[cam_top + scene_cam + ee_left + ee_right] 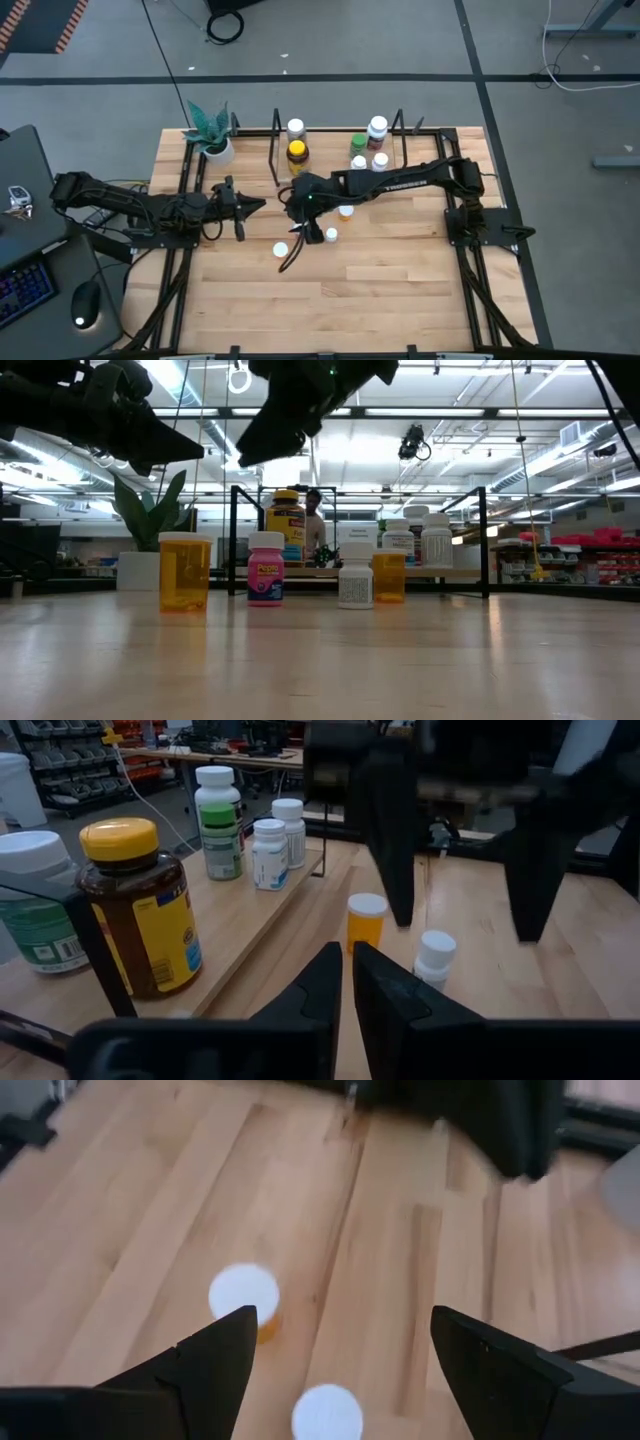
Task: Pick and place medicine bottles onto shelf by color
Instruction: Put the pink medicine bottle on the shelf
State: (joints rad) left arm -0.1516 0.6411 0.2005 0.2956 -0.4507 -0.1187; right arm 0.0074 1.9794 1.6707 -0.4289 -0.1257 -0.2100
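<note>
My right gripper (303, 232) hangs open, fingers pointing down, over the middle of the table. Below it stand a white-capped orange bottle (243, 1295) and another white cap (327, 1413), both untouched. Several loose bottles stand upright on the table: orange (185, 571), pink (265, 568), white (355, 575) and orange (388, 576). The shelf (338, 172) stands at the far side. It carries the amber yellow-lidded bottle (140, 905), a green-labelled bottle (218, 820) and white ones (268, 852). My left gripper (345, 980) is shut and empty, hovering left of the loose bottles.
A white pot with a green plant (212, 135) stands at the shelf's left end. Black rails (185, 170) run along both table sides. Bare wood (400, 290) stretches across the near half of the table. A keyboard and mouse (85, 300) lie off the table's left.
</note>
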